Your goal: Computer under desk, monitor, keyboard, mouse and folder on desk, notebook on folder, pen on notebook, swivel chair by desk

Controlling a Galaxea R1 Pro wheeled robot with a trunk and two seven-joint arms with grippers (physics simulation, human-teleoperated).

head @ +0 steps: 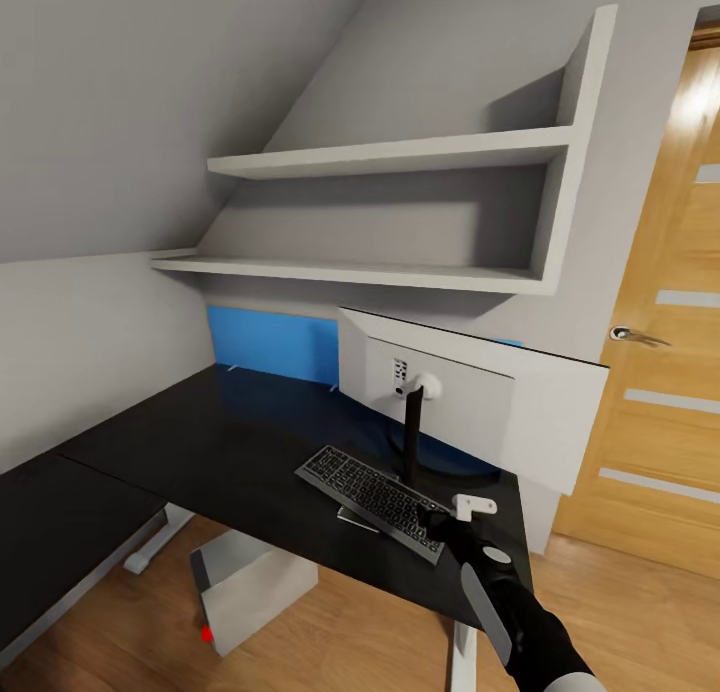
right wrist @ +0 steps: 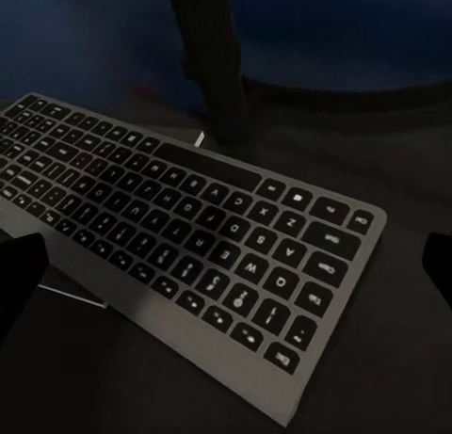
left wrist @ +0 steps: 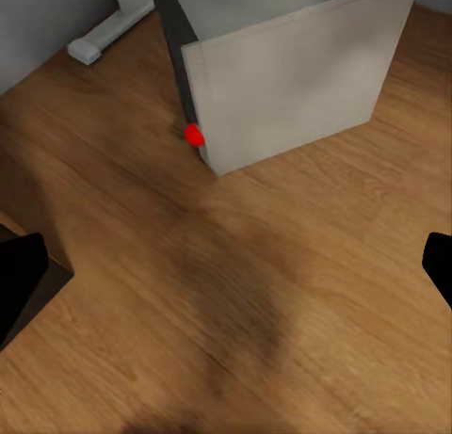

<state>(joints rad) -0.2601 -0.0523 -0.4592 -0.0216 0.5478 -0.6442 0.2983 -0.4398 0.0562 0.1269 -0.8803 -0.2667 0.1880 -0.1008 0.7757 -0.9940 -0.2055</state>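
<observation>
Black tabletop carried the monitor and keyboard. Right gripper hovered over the keyboard's corner, jaws apart, keyboard between and below them. Left gripper, jaws apart, hung over wood floor; computer stood ahead under the tabletop.

Head camera high, looking forward and down over bench; keyboard near centre, computer on floor at 7 o'clock. Right wrist camera close above bench, facing same keyboard and monitor stand at 12 o'clock; shares these with head view. Left wrist camera low, facing wooden floor, computer at 12 o'clock; shares it with head view.
</observation>
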